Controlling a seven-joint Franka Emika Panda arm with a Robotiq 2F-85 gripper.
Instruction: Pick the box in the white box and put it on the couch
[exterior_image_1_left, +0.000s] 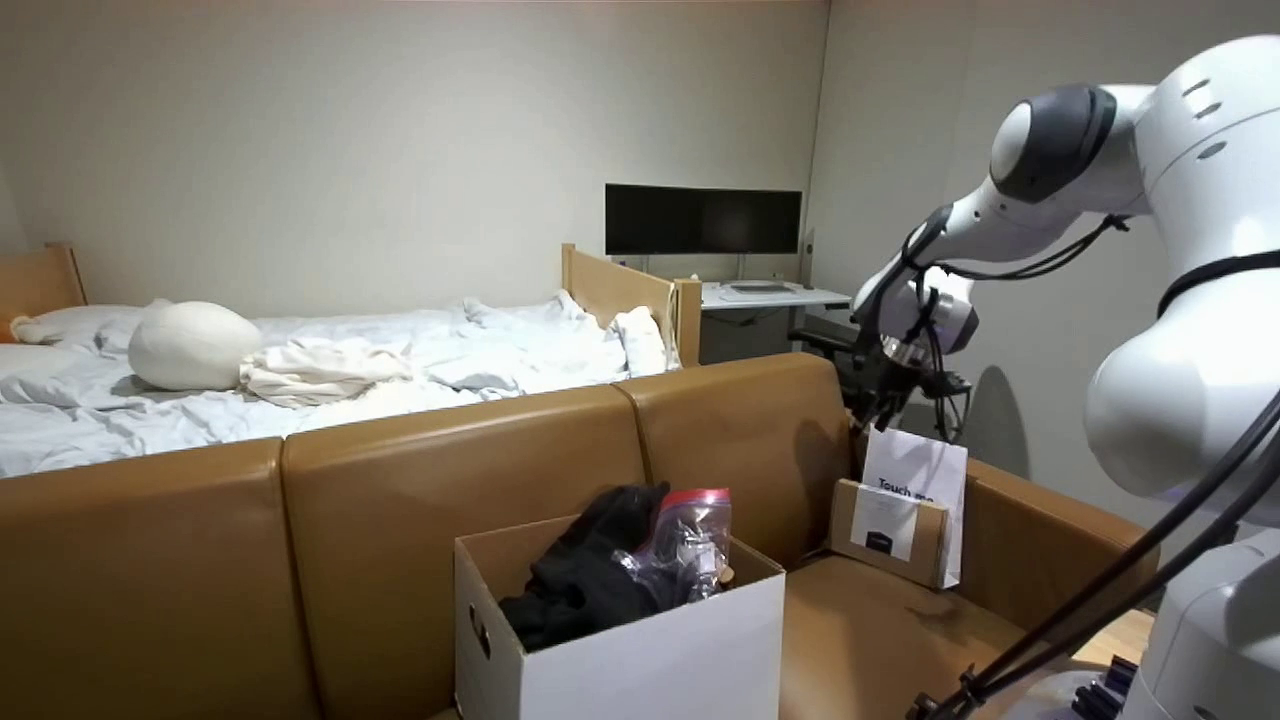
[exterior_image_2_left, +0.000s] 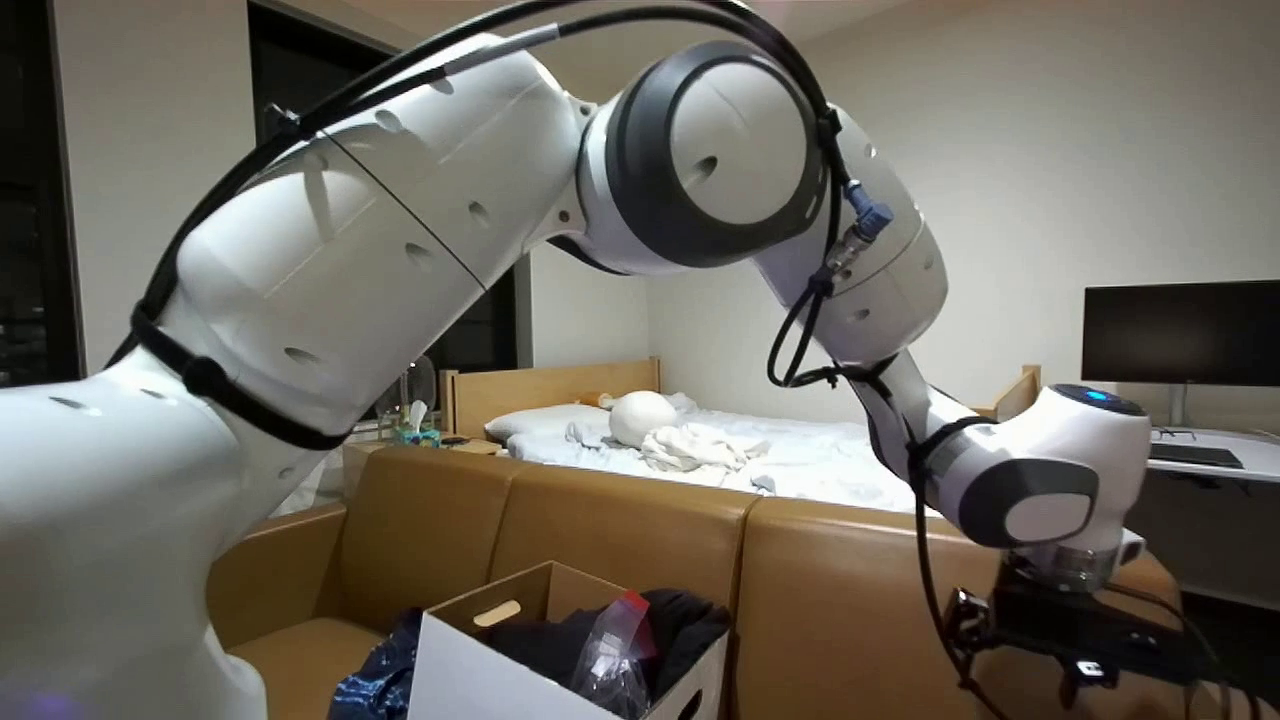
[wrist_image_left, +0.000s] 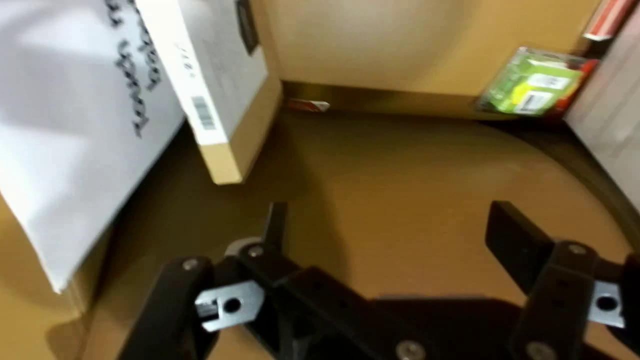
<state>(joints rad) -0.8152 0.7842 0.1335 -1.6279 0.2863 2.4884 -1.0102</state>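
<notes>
The box (exterior_image_1_left: 888, 528) is flat and brown with a white printed band. It leans on the couch (exterior_image_1_left: 460, 470) at its right end, against a white paper bag. In the wrist view the box (wrist_image_left: 215, 85) stands at upper left, with a barcode on its white side. The white box (exterior_image_1_left: 655, 655) sits on the couch, and also shows in an exterior view (exterior_image_2_left: 480, 675). My gripper (wrist_image_left: 389, 207) is open, with only bare couch seat (wrist_image_left: 425, 235) between its fingers. It is apart from the box. In an exterior view the gripper (exterior_image_1_left: 872, 415) is above the paper bag's top.
The paper bag (exterior_image_1_left: 930, 465) has dark lettering. Dark cloth (exterior_image_1_left: 590, 570) and a clear zip bag (exterior_image_1_left: 690, 540) fill the white box. A green packet (wrist_image_left: 535, 85) lies by the armrest. Blue patterned cloth (exterior_image_2_left: 375, 675) lies beside the white box. A bed (exterior_image_1_left: 470, 345) stands behind the couch.
</notes>
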